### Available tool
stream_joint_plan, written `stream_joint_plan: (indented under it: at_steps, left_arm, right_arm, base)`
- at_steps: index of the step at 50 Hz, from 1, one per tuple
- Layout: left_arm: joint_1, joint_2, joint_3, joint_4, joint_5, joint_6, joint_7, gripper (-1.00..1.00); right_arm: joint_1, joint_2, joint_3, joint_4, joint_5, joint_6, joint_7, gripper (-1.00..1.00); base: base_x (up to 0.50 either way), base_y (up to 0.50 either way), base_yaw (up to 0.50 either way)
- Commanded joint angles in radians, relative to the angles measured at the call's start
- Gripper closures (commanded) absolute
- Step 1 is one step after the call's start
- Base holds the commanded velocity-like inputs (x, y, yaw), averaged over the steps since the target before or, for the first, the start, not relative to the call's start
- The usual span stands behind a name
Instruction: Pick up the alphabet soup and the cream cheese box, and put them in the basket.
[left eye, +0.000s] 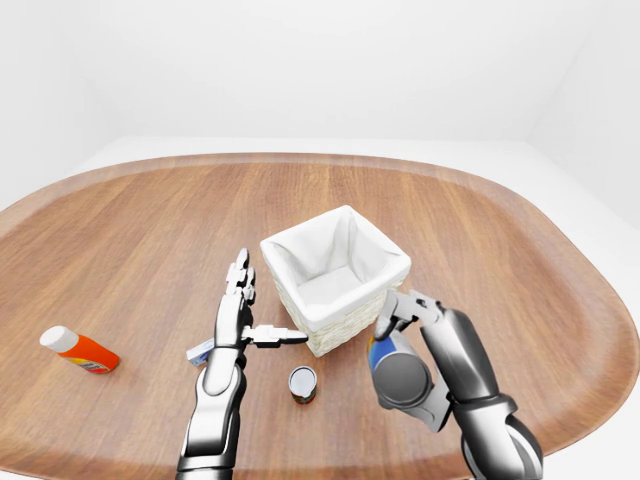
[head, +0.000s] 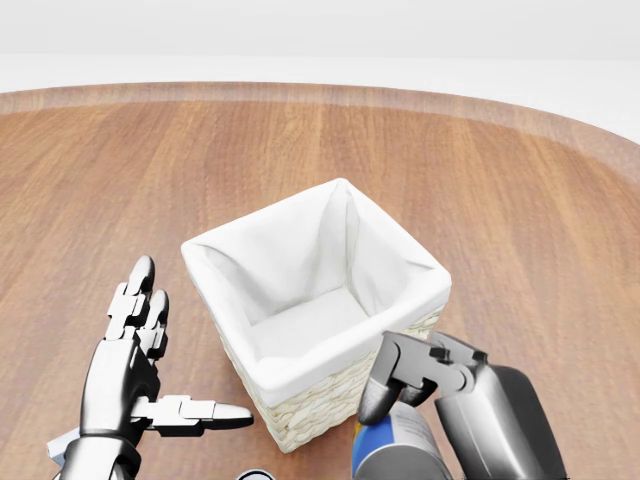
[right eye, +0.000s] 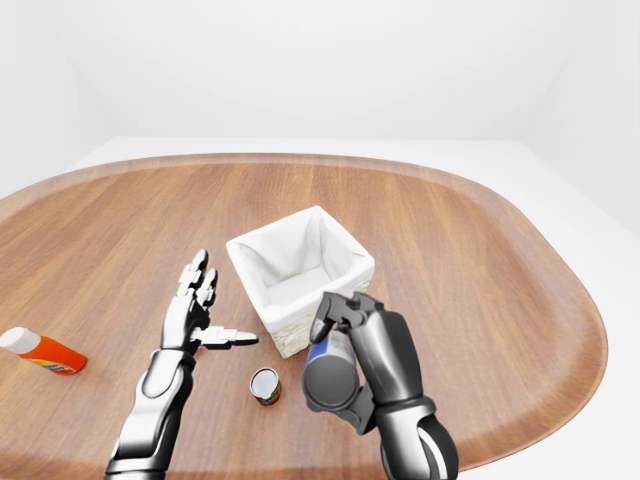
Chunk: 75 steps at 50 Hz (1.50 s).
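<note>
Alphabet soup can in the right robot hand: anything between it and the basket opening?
Nothing visible. The right robot hand holds the alphabet soup can just beside the basket, whose white-lined interior is empty. Only the near rim has to be cleared.

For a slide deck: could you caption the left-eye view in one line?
Right hand carries a can beside the white-lined basket while the open left hand waits; a small can and bottle remain on the table.

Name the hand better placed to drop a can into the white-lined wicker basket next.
Right hand: its fingers already grip the blue-labelled can beside the white-lined wicker basket. The left hand is open and empty.
</note>
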Motion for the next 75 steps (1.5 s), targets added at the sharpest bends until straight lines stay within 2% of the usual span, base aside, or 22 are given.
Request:
stream_joint_plan:
  at_steps: [1,4,8,15,19,24,33,36,40,43,47,49,50,57,71,73,75]
  left_arm:
    - [-0.002,0.0,0.0,0.006,-0.001,-0.004,-0.001,-1.0]
    - [0.0,0.0,-0.001,-0.003,-0.001,0.003,-0.001,-1.0]
    - [-0.002,0.0,0.0,0.002,-0.002,-0.001,-0.002,-1.0]
    - [-0.001,-0.001,-0.001,0.001,-0.002,0.0,-0.002,-1.0]
    - [-0.002,0.0,0.0,0.002,-0.003,0.0,-0.003,-1.0]
    - [-0.006,0.001,0.001,0.012,-0.005,-0.006,-0.004,-1.0]
    - [-0.001,0.0,-0.001,-0.009,-0.004,0.011,-0.003,-1.0]
    - [-0.005,0.0,0.0,0.007,-0.004,-0.002,-0.003,-1.0]
    - [-0.008,0.001,0.002,0.012,-0.005,-0.005,-0.004,-1.0]
    - [-0.007,0.001,0.002,0.004,-0.005,0.002,-0.004,-1.0]
    - [-0.008,0.002,0.003,0.007,-0.005,0.0,-0.005,-1.0]
    - [-0.007,0.002,0.002,-0.002,-0.005,0.008,-0.005,-1.0]
    - [-0.009,0.002,0.003,0.005,-0.004,0.004,-0.006,-1.0]
    - [-0.006,0.002,0.003,0.001,-0.004,0.004,-0.007,-1.0]
    - [-0.004,0.002,0.002,-0.005,-0.003,0.007,-0.007,-1.0]
    - [-0.003,0.002,0.003,-0.008,-0.003,0.009,-0.008,-1.0]
    - [-0.004,0.002,0.003,-0.002,-0.003,0.004,-0.008,-1.0]
  right_arm:
    - [-0.083,0.02,0.052,-0.203,-0.065,0.0,0.107,1.0]
    - [-0.14,0.038,0.078,-0.249,-0.124,0.0,0.17,1.0]
    - [-0.228,0.077,0.11,-0.277,-0.21,0.0,0.257,1.0]
    - [-0.36,0.16,0.1,-0.278,-0.316,0.0,0.389,1.0]
    - [-0.439,0.175,0.073,-0.23,-0.315,0.0,0.4,1.0]
    - [-0.525,0.176,0.021,-0.1,-0.248,0.0,0.351,1.0]
    - [-0.66,0.137,-0.076,0.146,-0.112,0.0,0.24,1.0]
    - [-0.723,0.124,-0.106,0.249,-0.068,0.0,0.198,1.0]
    - [-0.786,0.114,-0.118,0.373,-0.024,0.0,0.15,1.0]
    - [-0.833,0.113,-0.119,0.462,-0.003,0.0,0.117,1.0]
    - [-0.898,0.119,-0.118,0.568,0.016,0.0,0.09,1.0]
    - [-0.925,0.125,-0.115,0.596,0.018,0.0,0.089,1.0]
    - [-0.948,0.13,-0.111,0.629,0.021,0.0,0.082,1.0]
    - [-1.026,0.146,-0.113,0.8,0.033,0.0,0.041,1.0]
    - [-1.189,0.126,-0.148,1.193,0.093,0.0,-0.091,1.0]
    - [-1.212,0.122,-0.152,1.241,0.101,-0.013,-0.107,1.0]
    - [-1.249,0.115,-0.155,1.323,0.108,-0.042,-0.132,1.0]
  base:
    - [0.0,0.0,0.0]
    - [0.0,0.0,0.0]
    - [0.0,0.0,0.0]
    - [0.0,0.0,0.0]
    - [0.0,0.0,0.0]
    - [0.0,0.0,0.0]
    - [0.0,0.0,0.0]
    - [0.0,0.0,0.0]
    - [0.0,0.0,0.0]
    - [0.0,0.0,0.0]
    - [0.0,0.0,0.0]
    - [0.0,0.0,0.0]
    - [0.0,0.0,0.0]
    - [0.0,0.0,0.0]
    - [0.0,0.0,0.0]
    - [0.0,0.0,0.0]
    - [0.0,0.0,0.0]
